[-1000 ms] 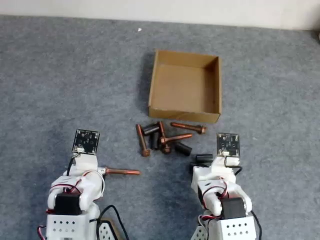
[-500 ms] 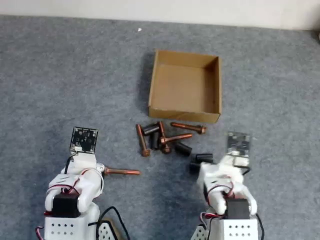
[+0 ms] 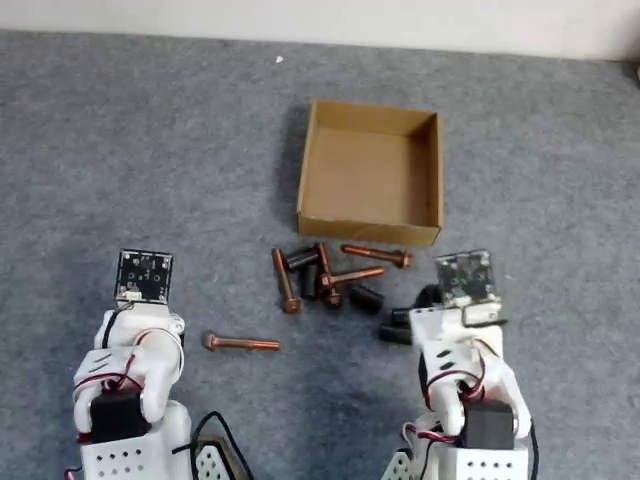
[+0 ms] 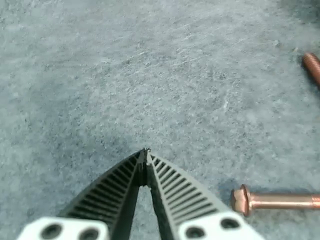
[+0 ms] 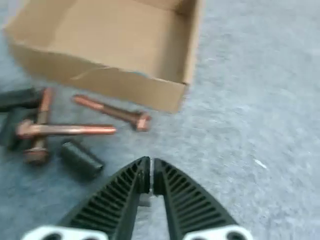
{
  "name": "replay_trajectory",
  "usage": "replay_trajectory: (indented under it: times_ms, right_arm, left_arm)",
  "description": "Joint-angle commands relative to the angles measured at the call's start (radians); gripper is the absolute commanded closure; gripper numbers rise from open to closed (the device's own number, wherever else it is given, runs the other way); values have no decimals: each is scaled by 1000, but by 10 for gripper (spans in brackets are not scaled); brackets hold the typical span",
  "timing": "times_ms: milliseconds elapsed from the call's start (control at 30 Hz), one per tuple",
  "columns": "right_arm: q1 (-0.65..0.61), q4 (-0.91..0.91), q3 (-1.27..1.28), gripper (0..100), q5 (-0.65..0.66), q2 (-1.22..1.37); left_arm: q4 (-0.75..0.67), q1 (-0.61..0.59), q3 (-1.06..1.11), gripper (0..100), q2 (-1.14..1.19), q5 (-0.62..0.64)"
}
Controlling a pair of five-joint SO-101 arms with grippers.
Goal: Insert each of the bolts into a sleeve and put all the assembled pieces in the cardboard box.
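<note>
The open cardboard box (image 3: 370, 175) stands behind a loose pile of copper bolts (image 3: 325, 270) and black sleeves (image 3: 358, 296). One bolt (image 3: 243, 343) lies alone, just right of the left arm (image 3: 135, 350). My left gripper (image 4: 145, 156) is shut over bare carpet, with that bolt's head (image 4: 242, 199) close beside it. My right gripper (image 5: 149, 167) is slightly open and holds nothing. It points toward the box (image 5: 110, 35), with a sleeve (image 5: 82, 159) and two bolts (image 5: 65, 130) just ahead. Another sleeve (image 3: 396, 330) lies against the right arm (image 3: 460, 350).
Grey carpet covers the whole table. A pale wall strip (image 3: 320, 15) runs along the far edge. Open carpet lies to the left of the box and to the right of the right arm.
The left arm has swung left, away from the lone bolt's head. The right arm has shifted right and turned toward the pile. The bolts and the box have not moved.
</note>
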Motion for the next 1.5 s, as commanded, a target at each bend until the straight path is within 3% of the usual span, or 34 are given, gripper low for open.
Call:
replay_trajectory:
  times_ms: [0, 267, 467, 600, 1133, 1467]
  right_arm:
    - [-90, 53, -191, 924, 18, 159]
    - [-282, 110, -469, 920, 18, 653]
    - [-334, 107, -572, 835, 18, 967]
    - [-358, 39, -596, 836, 25, 1110]
    - [-344, -236, -601, 836, 115, 1471]
    - [-328, -286, -601, 836, 117, 1575]
  left_arm:
    - [-18, -19, -48, 992, -1, -18]
    - [-21, -19, -45, 989, -1, -20]
    - [-21, -19, -42, 989, -1, -23]
    - [-21, -19, -42, 989, -1, -23]
    - [-21, -19, -41, 989, -1, -23]
    - [-21, -4, -39, 989, -1, -23]
